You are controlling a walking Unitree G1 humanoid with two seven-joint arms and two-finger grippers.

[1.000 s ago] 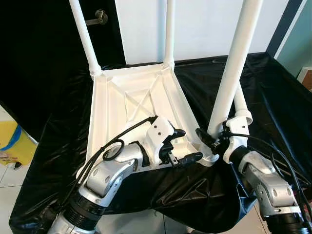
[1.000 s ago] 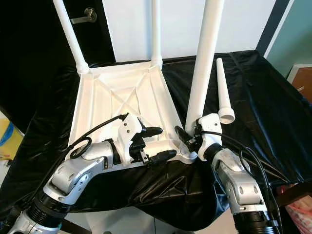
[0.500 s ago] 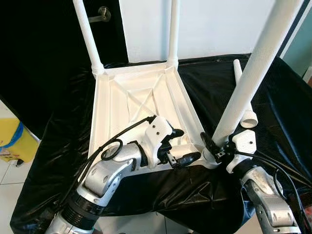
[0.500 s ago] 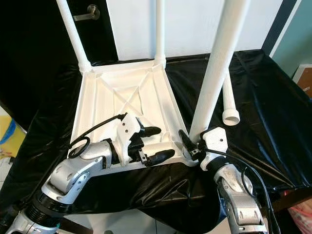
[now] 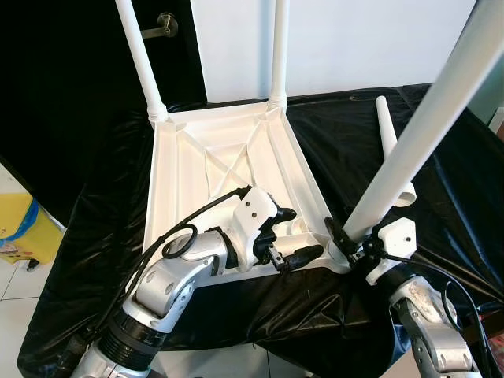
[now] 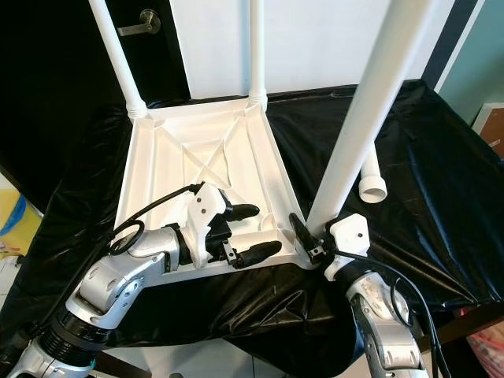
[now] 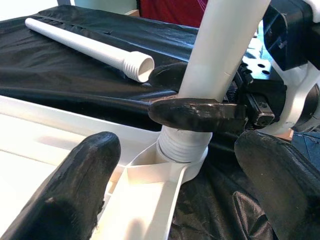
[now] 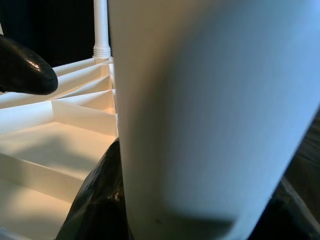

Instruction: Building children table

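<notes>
A white table top (image 5: 228,153) lies upside down on black cloth, with two white legs (image 5: 140,55) standing in its far corners. My right gripper (image 5: 346,236) is shut on the base of a third leg (image 5: 409,142). That leg leans to the right, and its threaded end (image 7: 182,150) sits in the near right corner socket. My left gripper (image 5: 303,232) hovers open over the top's near edge, just left of that socket, holding nothing. A fourth leg (image 6: 372,185) lies loose on the cloth to the right.
The black cloth (image 5: 102,197) drapes over the work surface and hangs off its near edge. A dark door with a metal handle (image 5: 161,24) stands at the back left. Low on the left sits a yellow object (image 5: 20,228) on the tiled floor.
The held leg has tipped from nearly upright to a strong lean to the right. My right arm has stayed at about the same place and height. The left gripper has stayed in place.
</notes>
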